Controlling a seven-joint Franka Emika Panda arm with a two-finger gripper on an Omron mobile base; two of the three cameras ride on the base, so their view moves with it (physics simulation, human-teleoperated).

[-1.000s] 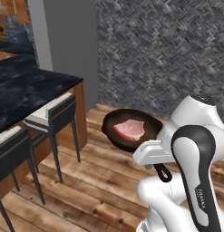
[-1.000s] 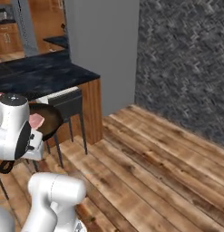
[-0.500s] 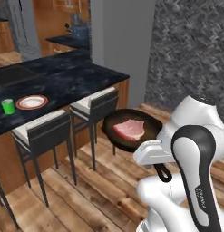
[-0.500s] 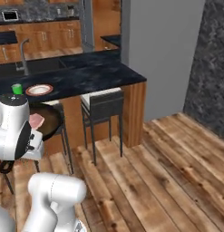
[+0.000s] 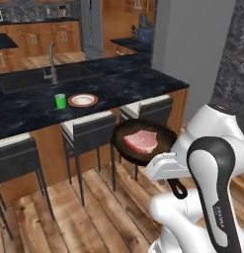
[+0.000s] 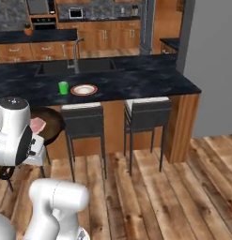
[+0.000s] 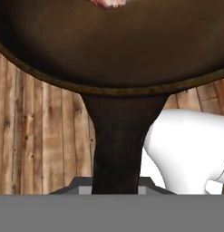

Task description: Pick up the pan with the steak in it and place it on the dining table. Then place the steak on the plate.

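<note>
The black pan (image 5: pixel 127 151) hangs level in the air over the wooden floor, with the pink steak (image 5: pixel 141 141) lying flat in it. My gripper (image 5: pixel 166 171) is shut on the pan's short handle (image 7: pixel 117 145), and the handle's loop pokes out behind the hand. In the hand view the pan (image 7: pixel 109 54) spreads across the top, with an edge of the steak (image 7: pixel 109 2) at the frame's rim. Ahead stands the dining table (image 5: pixel 128 79), a long black counter with a sink. The orange-rimmed plate (image 5: pixel 83 100) lies near its front edge. From the right base view the pan (image 6: pixel 52 123) peeks out beside my arm, and the plate (image 6: pixel 83 89) sits further back.
A green mug (image 5: pixel 60 101) stands just left of the plate. Three black stools (image 5: pixel 89 131) line the counter's near side, between the pan and the table. A faucet (image 5: pixel 52 59) rises at the sink's near edge. A grey wall (image 5: pixel 192 44) closes the right side. Wooden floor lies below.
The whole picture has shifted as the base moved: the dining table, plate, mug and stools have swung into view. The pan stays in the same grip, steak unmoved.
</note>
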